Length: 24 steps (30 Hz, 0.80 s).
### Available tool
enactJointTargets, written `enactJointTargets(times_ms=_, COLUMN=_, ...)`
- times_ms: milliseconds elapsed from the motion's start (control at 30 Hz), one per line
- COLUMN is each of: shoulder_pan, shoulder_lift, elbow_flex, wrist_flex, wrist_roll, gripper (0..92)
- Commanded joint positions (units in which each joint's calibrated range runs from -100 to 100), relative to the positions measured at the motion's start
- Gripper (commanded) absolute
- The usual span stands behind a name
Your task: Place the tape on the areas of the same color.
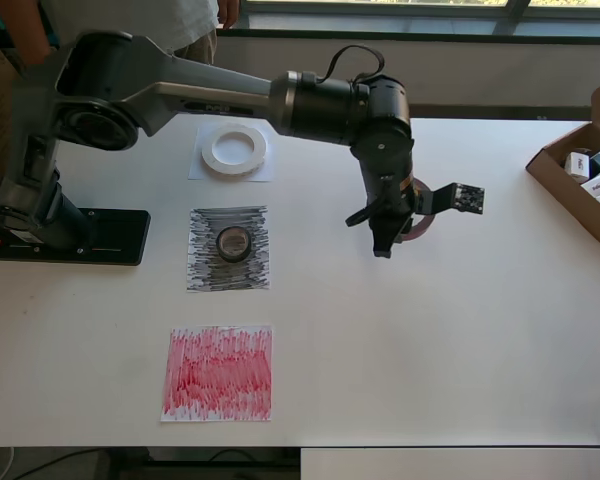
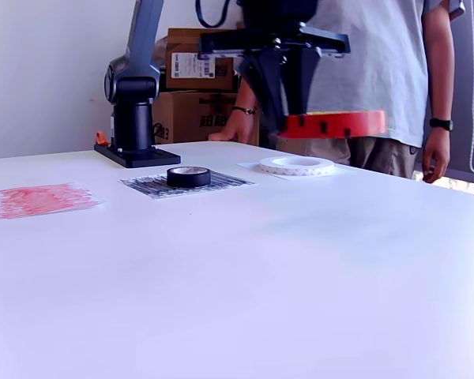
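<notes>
both views show the gripper [image 2: 300, 106] clamping the red roll [image 2: 336, 124] (airborne).

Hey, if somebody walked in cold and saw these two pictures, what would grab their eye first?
Probably the red tape roll held in the air by the gripper, well above the table in the exterior view. Next, the three sheets in a row in the overhead view: the white sheet bearing the white ring, the black sheet bearing the black roll, and the red sheet with nothing on it.
</notes>
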Motion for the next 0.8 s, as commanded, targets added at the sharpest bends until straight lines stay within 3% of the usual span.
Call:
enactJointTargets(times_ms=0, shoulder_pan=-3.4, shoulder_lift=-18.8, elbow_flex=19.2, wrist_flex=-0.8, wrist_roll=-5.8, gripper=0.0)
enactJointTargets(times_ms=367, shoulder_pan=-15.7, shoulder_lift=-41.7, elbow_flex=54.5, wrist_flex=-14.6, wrist_roll=-24.5, gripper=0.0)
enactJointTargets(times_ms=767, shoulder_pan=-29.7, shoulder_lift=-44.6, elbow_flex=71.4, wrist_flex=-30.7, wrist_roll=-45.0, gripper=0.0)
